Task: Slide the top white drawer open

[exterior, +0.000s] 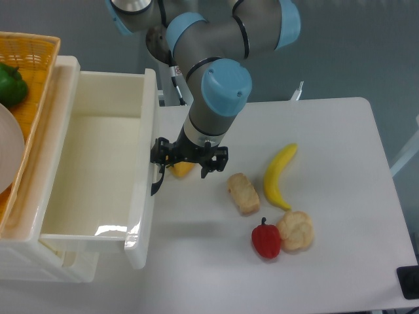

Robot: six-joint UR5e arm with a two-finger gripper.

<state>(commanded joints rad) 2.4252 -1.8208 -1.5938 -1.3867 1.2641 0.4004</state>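
The top white drawer [145, 124] stands pulled far out to the right, its deep inside bare. On its front panel is the black curved handle [155, 183]. My gripper [188, 159] hangs right in front of that panel with its fingers spread apart, so it is open. The left finger [159, 152] sits at the handle, touching or hooked behind it. A small yellow item [182, 169] lies on the table under the gripper, partly hidden by it.
A woven orange basket [36, 55] on the cabinet top holds a green pepper [11, 85] and a white plate [6, 154]. On the table lie a banana [279, 175], a bread piece [243, 193], a red pepper [266, 240] and a round bun [296, 230].
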